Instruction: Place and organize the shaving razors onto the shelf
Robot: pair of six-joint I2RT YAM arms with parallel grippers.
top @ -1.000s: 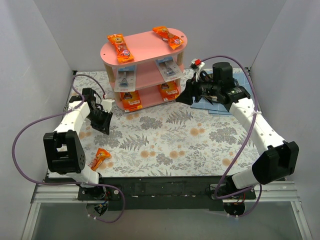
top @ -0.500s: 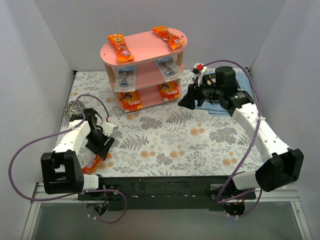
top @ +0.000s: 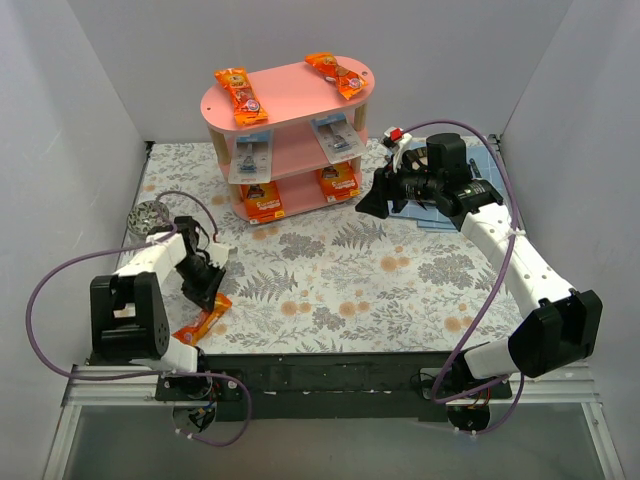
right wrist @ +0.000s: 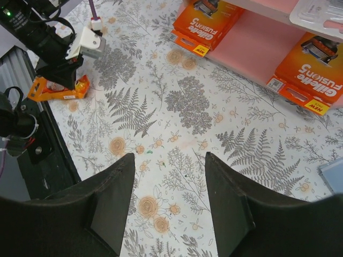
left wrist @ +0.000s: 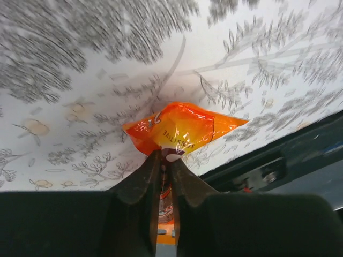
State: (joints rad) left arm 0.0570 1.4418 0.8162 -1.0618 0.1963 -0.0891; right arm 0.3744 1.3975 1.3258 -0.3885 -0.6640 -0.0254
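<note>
Shelf (top: pixel 300 88) holds six packs (top: pixel 240 96) (two per tier); left gripper (left wrist: pixel 165 157) pinches orange bag (left wrist: pixel 185 128), right gripper (right wrist: pixel 169 160) spread.

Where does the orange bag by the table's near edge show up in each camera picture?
Top external: orange bag at the lower left.
Left wrist: centre, pinched between the fingers.
Right wrist: upper left corner.
Shared landmark: the left gripper at the bag.

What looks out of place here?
One orange bag sits at the near left edge of the table, far from the pink shelf where the other packs are. The left hand is pinching it.
</note>
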